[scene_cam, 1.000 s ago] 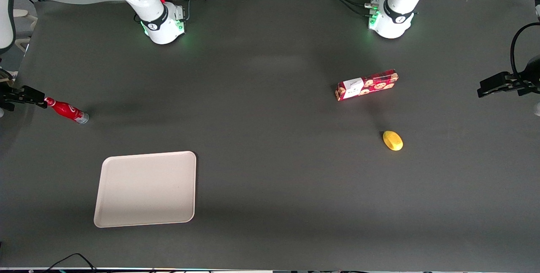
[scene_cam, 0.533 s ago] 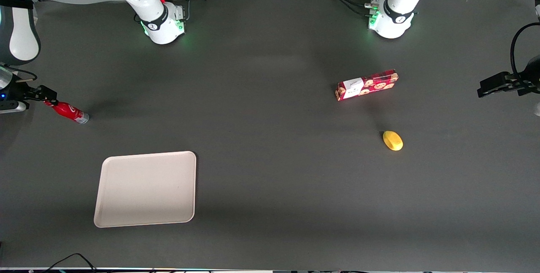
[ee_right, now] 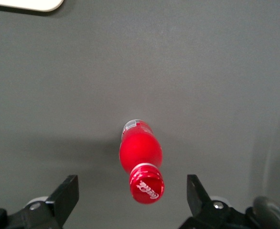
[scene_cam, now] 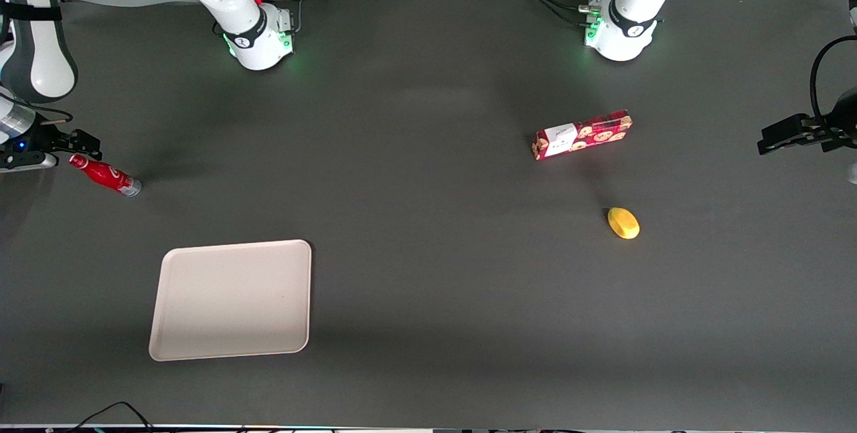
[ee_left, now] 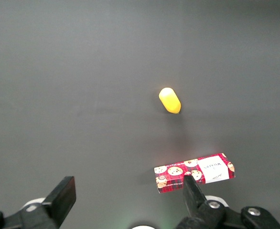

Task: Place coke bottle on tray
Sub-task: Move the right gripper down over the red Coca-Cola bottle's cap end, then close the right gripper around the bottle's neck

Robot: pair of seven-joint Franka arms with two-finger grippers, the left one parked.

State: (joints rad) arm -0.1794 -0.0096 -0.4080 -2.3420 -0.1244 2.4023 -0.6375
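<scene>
One tray (scene_cam: 231,299), beige-cream and bare, lies on the dark counter (scene_cam: 428,286) nearest the front camera; only a corner of it (ee_right: 25,4) shows to the right wrist camera.

Farther from the front camera, at the working arm's end of the counter, one coke bottle (scene_cam: 106,176) stands upright. The gripper (scene_cam: 79,148) hovers above its cap, and its two dark fingers (ee_right: 66,193) are spread wide, one to each side of the bottle (ee_right: 141,160), neither touching it. In the wrist view the red cap sits midway between the fingertips and carries the white "Coca-Cola" script, readable on top. The red body widens below the cap, and a pale label edge shows near the base, its print too small to read.

Well apart from the fingers, toward the parked arm's end, one small yellow object (scene_cam: 623,223) lies on the counter. Farther from the front camera than that is one red cookie box (scene_cam: 582,134) printed with cookies and a white label panel (ee_left: 211,172) whose writing cannot be made out.
</scene>
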